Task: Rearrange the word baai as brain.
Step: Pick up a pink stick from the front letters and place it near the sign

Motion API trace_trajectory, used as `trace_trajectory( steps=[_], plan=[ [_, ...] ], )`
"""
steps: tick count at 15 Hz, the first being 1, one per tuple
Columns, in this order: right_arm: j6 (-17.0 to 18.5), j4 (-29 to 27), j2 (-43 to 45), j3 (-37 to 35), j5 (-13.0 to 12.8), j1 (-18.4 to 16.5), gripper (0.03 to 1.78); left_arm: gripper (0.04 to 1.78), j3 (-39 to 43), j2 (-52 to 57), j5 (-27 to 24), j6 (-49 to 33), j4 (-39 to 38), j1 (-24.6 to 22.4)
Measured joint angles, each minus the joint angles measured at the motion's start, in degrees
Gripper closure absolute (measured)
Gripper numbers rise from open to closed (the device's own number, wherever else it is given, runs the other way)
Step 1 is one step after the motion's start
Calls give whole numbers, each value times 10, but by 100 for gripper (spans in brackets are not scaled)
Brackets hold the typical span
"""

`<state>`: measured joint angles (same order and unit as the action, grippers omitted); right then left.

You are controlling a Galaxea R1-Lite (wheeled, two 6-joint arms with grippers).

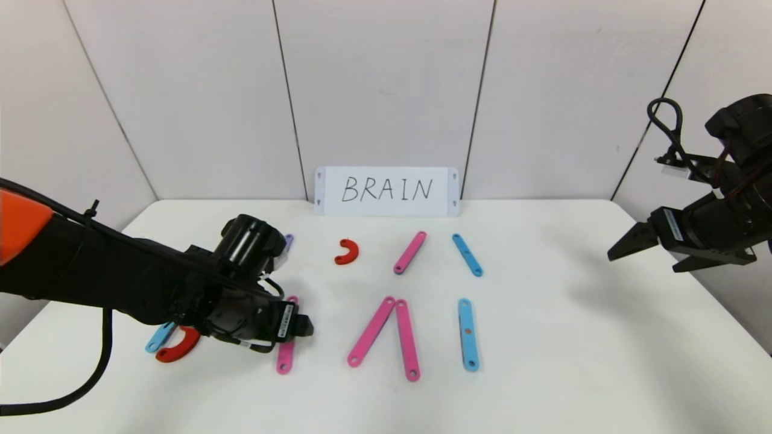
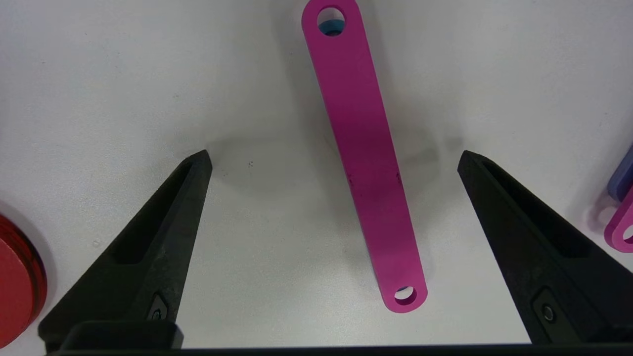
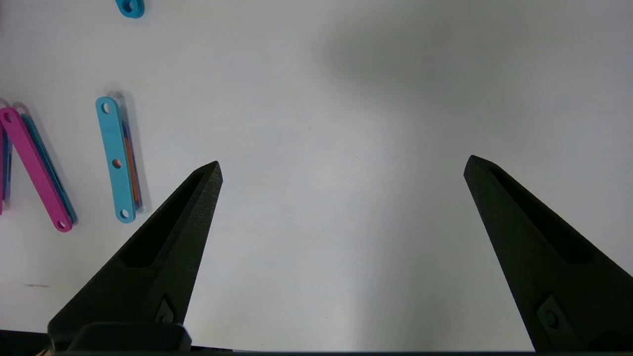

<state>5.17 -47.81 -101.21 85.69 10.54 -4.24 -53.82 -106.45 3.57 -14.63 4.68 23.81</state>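
Observation:
The word's pieces lie flat on the white table (image 1: 573,337). My left gripper (image 1: 300,326) hovers open over a pink bar (image 1: 284,357). In the left wrist view the bar (image 2: 366,158) lies between the spread fingers of the gripper (image 2: 335,158), untouched. A red arc (image 1: 178,347) and a blue bar (image 1: 158,339) lie partly under the left arm. Two pink bars (image 1: 371,331) (image 1: 408,340) form an upside-down V, with a blue bar (image 1: 467,334) to their right. My right gripper (image 1: 657,250) is open and empty, raised at the right side.
Farther back lie a small red arc (image 1: 347,252), a pink bar (image 1: 410,252), a blue bar (image 1: 467,255) and a purple piece (image 1: 289,241). The white "BRAIN" card (image 1: 386,191) stands against the wall. Bare table lies under the right gripper (image 3: 343,163).

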Motion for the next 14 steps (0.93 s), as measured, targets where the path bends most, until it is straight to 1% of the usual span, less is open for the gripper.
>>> trace_trajectory(
  steps=[6, 8, 10, 11, 14],
  plan=[
    [0, 0, 0, 0, -1, 0, 10, 9, -1, -3, 1, 0, 0, -1],
    [0, 0, 0, 0, -1, 0, 10, 20, -2, -3, 1, 0, 0, -1],
    [0, 0, 0, 0, -1, 0, 10, 42, -3, -3, 1, 0, 1, -1],
    [0, 0, 0, 0, -1, 0, 10, 56, -3, -3, 1, 0, 1, -1],
    [0, 0, 0, 0, -1, 0, 10, 113, -2, -2, 1, 0, 1, -1]
  ],
)
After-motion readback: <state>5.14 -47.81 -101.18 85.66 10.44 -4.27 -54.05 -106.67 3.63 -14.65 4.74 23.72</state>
